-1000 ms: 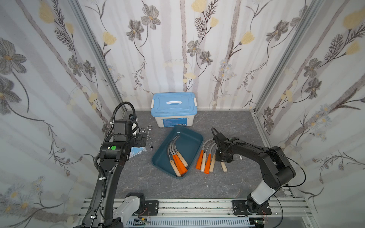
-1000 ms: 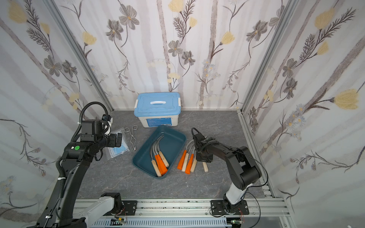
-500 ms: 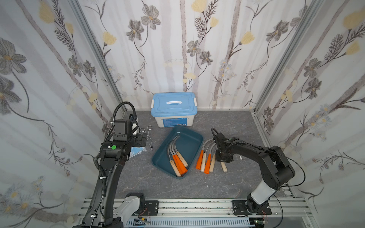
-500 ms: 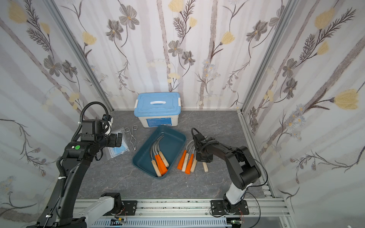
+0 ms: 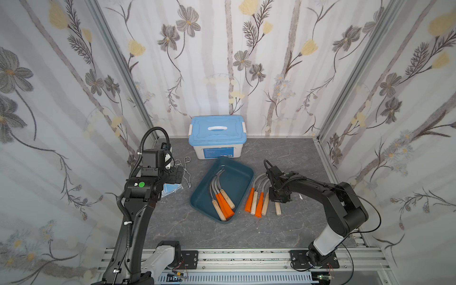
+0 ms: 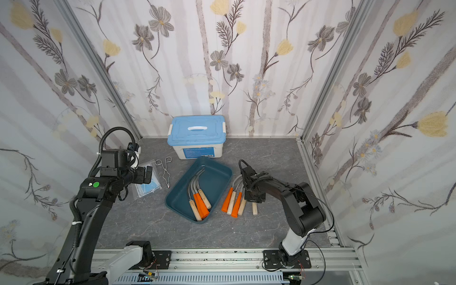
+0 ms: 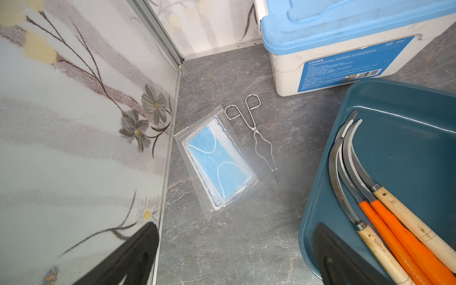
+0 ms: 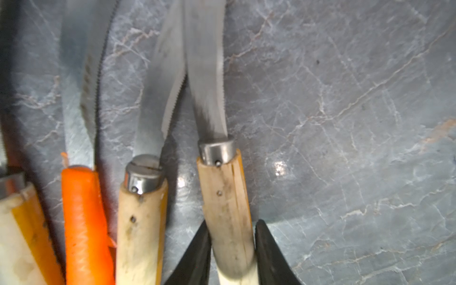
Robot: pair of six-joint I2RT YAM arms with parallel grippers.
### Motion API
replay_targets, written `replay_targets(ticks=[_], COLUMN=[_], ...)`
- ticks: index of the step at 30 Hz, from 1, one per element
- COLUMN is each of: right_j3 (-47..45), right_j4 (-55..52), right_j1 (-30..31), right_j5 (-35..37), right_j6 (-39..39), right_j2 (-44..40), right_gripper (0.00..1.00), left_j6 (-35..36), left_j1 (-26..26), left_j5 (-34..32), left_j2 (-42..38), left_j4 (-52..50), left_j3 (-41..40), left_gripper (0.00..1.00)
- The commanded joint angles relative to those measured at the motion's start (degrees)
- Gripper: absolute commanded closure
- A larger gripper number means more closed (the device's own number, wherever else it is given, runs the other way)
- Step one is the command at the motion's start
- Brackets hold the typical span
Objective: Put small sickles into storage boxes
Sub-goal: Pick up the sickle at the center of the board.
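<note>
The storage box, a dark teal tray (image 5: pixel 197 197) (image 7: pixel 318 197), holds several small sickles (image 5: pixel 222 199) with orange and wooden handles. Right of it, several more sickles (image 5: pixel 256 199) lie in a row on the grey table. My right gripper (image 5: pixel 278 197) (image 8: pixel 232 222) is low over the rightmost one. Its black fingertips (image 8: pixel 202 241) press both sides of that sickle's wooden handle (image 8: pixel 227 197) (image 6: pixel 254 209), which still rests on the table. My left gripper (image 5: pixel 177 174) (image 7: pixel 234 228) hovers open and empty left of the tray.
A white box with a light-blue lid (image 5: pixel 217 138) stands at the back wall, close behind the tray. Wire tongs (image 7: pixel 259 138) and a bagged pack of blue masks (image 7: pixel 217 162) lie under the left arm. Papered walls close in three sides.
The right gripper's jaws have narrowed onto the wooden handle of the rightmost sickle. Both arms have otherwise hardly moved.
</note>
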Motion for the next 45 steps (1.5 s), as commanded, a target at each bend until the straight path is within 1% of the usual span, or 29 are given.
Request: replay_targets(ticks=[1, 8, 15, 17, 26, 27, 28, 34, 45], right_j3=[0.05, 0.13, 0.13, 0.13, 0.14, 0.21, 0.22, 0.4, 1.01], right_j4=[1.35, 1.32, 1.3, 1.33, 1.3, 1.4, 1.32, 1.34, 0.21], right_j1=[0.08, 0.16, 0.17, 0.12, 0.14, 0.12, 0.17, 0.06, 0.05], right_j5=[-0.01, -0.17, -0.13, -0.21, -0.68, -0.7, -0.79, -1.55, -0.66], right_j6=[0.27, 0.13, 0.11, 0.1, -0.38, -0.5, -0.51, -0.95, -1.11], right_j2=[-0.11, -0.02, -0.09, 0.04, 0.2, 0.09, 0.07, 0.69, -0.93], right_gripper=[0.68, 0.7, 0.74, 0.77, 0.82, 0.86, 0.87, 0.9, 0.89], left_j6=[0.61, 0.7, 0.74, 0.7, 0.7, 0.74, 0.7, 0.78, 1.05], left_j1=[0.08, 0.04, 0.08, 0.08, 0.08, 0.08, 0.08, 0.08, 0.06], left_j5=[-0.35, -0.44, -0.53, -0.45, -0.53, -0.46, -0.44, -0.6, -0.61], left_j2=[-0.05, -0.14, -0.04, -0.01, -0.05, -0.05, -0.01, -0.13, 0.12], left_j4=[0.35, 0.27, 0.42, 0.47, 0.52, 0.47, 0.46, 0.53, 0.38], left_j3=[0.47, 0.63, 0.6, 0.64, 0.6, 0.59, 0.6, 0.67, 1.2], left_gripper=[0.0, 0.0, 0.0, 0.0, 0.0, 0.0, 0.0, 0.0, 0.0])
